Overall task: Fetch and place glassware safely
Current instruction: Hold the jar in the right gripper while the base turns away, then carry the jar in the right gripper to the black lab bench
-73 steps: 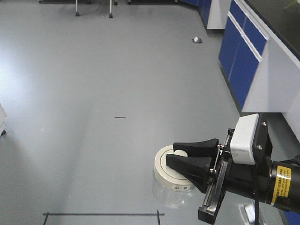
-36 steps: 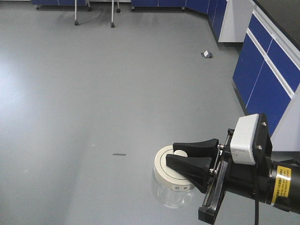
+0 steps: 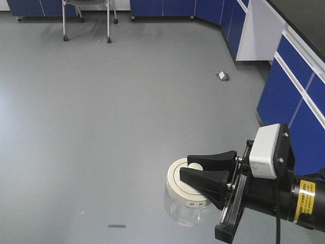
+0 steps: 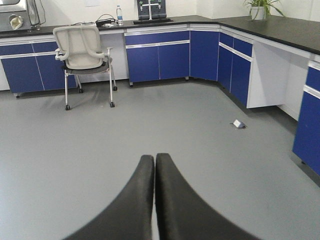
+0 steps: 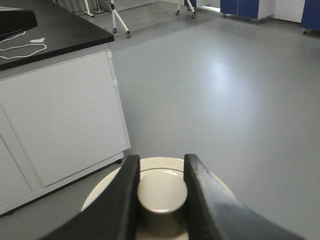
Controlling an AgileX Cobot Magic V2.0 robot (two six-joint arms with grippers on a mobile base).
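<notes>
— How do your jaws stand?

— My right gripper (image 3: 185,166) is clenched on the round knob (image 5: 161,196) of the cream lid (image 3: 176,185). One black finger presses each side, and they are parted only by the knob's width. My left gripper (image 4: 154,159) is closed on nothing, its fingers touching along their inner edges.

— And the glassware?

— The glass jar (image 3: 187,212) sits under that lid in my right grip, low and right in the front view, with grey floor (image 3: 127,101) behind it.

— What can't you make out?

— In my right wrist view the lid covers the glass body completely. From the front, my fingers hide the lid's near right side, and the clear wall is faint against the floor. The small dark marks (image 3: 195,204) on the rim are too small to read. My left arm is outside the front view.
</notes>
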